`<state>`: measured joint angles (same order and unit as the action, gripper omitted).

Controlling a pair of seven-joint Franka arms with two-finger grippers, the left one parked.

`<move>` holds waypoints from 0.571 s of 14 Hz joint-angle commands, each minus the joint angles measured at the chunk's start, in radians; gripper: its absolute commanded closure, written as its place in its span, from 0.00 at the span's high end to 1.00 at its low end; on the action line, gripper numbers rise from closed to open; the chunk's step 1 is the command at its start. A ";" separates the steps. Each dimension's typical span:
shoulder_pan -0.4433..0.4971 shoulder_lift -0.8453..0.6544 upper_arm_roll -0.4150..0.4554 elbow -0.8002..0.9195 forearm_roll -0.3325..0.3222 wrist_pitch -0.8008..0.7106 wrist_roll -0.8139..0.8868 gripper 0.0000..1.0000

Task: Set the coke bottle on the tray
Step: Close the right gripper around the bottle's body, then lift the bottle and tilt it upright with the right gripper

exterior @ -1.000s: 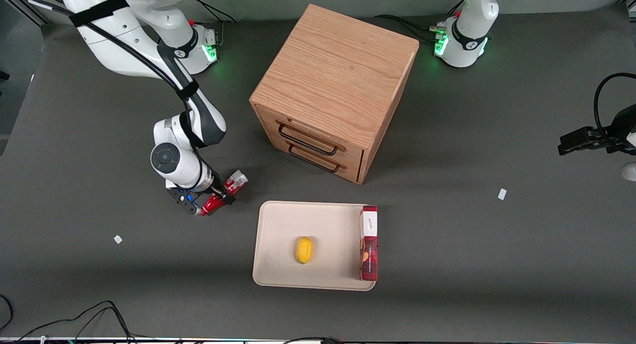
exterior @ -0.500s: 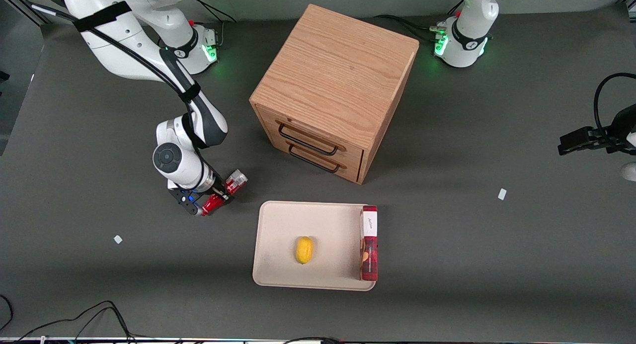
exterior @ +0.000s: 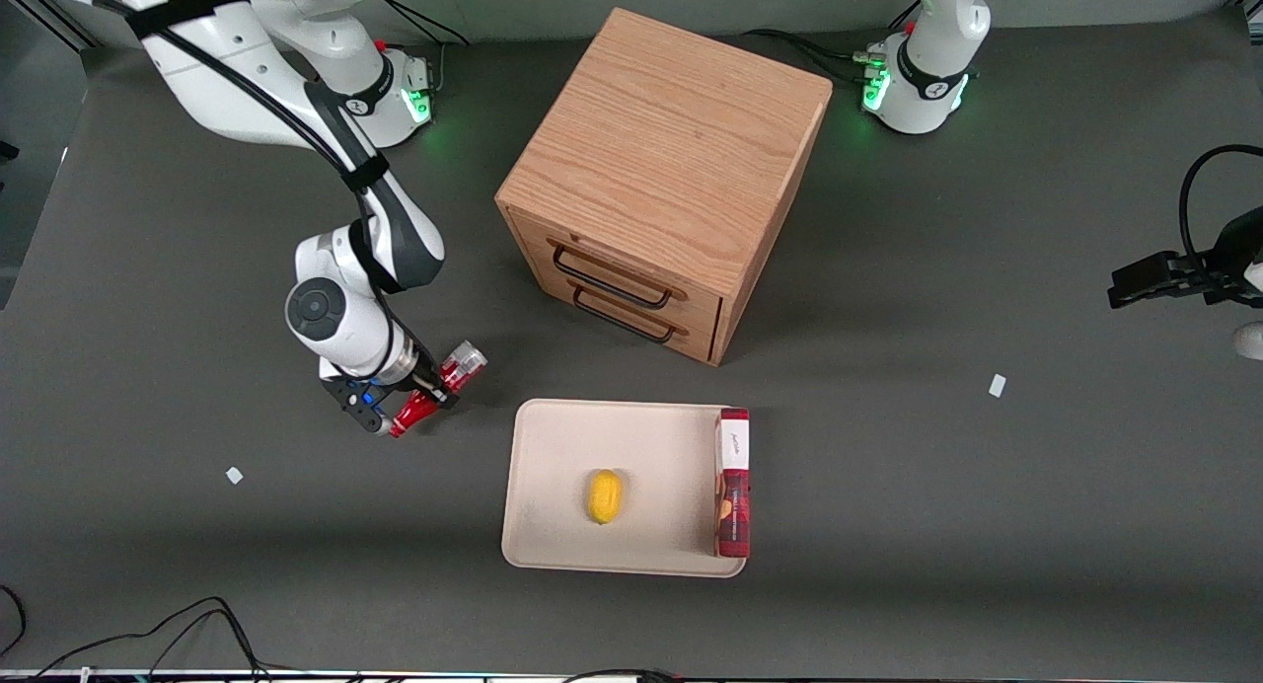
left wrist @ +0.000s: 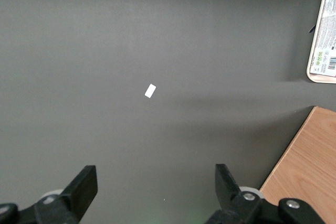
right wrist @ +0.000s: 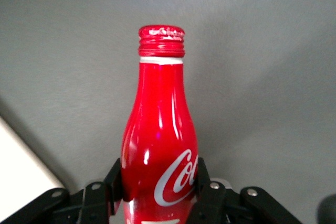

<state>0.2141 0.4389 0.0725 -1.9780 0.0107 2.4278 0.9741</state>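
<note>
While the front view takes in the whole table, only the right wrist view shows the grip closely: the gripper is clamped on the lower body of the coke bottle, one black finger pressed against each side of the red wall. The ribbed red cap, the white ring under it and part of the white script logo are seen there; none of these can be read from the front. A pale corner of the tray is also caught in that view.

From the front, the gripper is seen at the working arm's end of the table, beside the tray and not over it. The coke bottle is held there, apart from the tray's rim and farther from the front camera than the tray's middle. It is held clear of the table.

The bottle's long axis is tilted, running slantwise across the table: the silver-grey base end is turned toward the drawer cabinet, and the narrow neck end is turned toward the front camera and away from the tray.

On the tray a yellow lemon is laid near the middle, and a long red box is laid along the edge toward the parked arm's end. In the left wrist view a bit of white tape on the table, the tray's edge and a cabinet corner are shown.
</note>
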 commanded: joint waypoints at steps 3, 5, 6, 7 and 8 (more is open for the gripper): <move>-0.007 -0.091 -0.014 0.196 0.000 -0.310 -0.139 0.00; -0.006 -0.074 -0.013 0.322 0.002 -0.425 -0.219 0.00; -0.004 -0.065 -0.013 0.378 0.003 -0.471 -0.256 0.00; 0.001 -0.054 -0.011 0.430 0.003 -0.502 -0.264 0.00; 0.005 -0.040 -0.008 0.480 0.003 -0.533 -0.271 0.00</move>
<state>0.2093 0.3489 0.0614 -1.6328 0.0106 1.9724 0.7447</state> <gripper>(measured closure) 0.441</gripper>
